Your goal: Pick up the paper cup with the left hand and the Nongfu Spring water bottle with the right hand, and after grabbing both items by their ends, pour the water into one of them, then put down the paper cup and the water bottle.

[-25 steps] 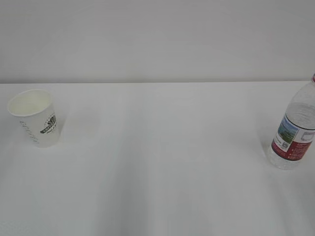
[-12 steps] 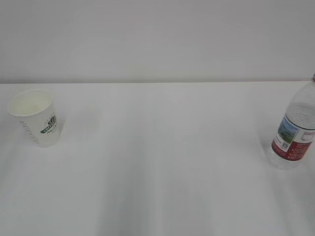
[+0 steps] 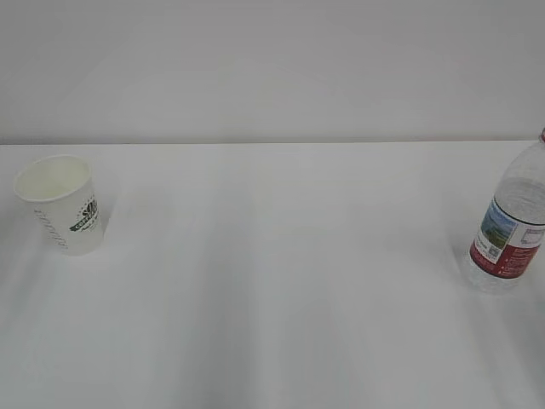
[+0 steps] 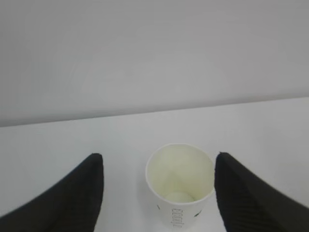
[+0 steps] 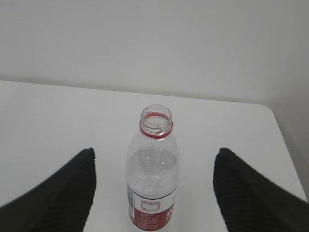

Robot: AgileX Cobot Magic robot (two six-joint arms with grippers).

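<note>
The paper cup (image 3: 61,204) stands upright at the left edge of the white worktop (image 3: 281,281); the Nongfu Spring water bottle (image 3: 511,230), uncapped, stands at the far right. In the wrist views, the left end effector (image 4: 157,181) is spread wide on either side of the cup, and the right end effector (image 5: 154,181) likewise flanks the bottle, neither touching.

Paper cup (image 3: 60,203) upright left; uncapped bottle (image 3: 509,230) upright right

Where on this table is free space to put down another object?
The wide middle of the table between the cup at the left and the bottle at the right is bare, front to back. Room is tight only at the cup and at the bottle, each flanked by open gripper fingers in the wrist views.
</note>
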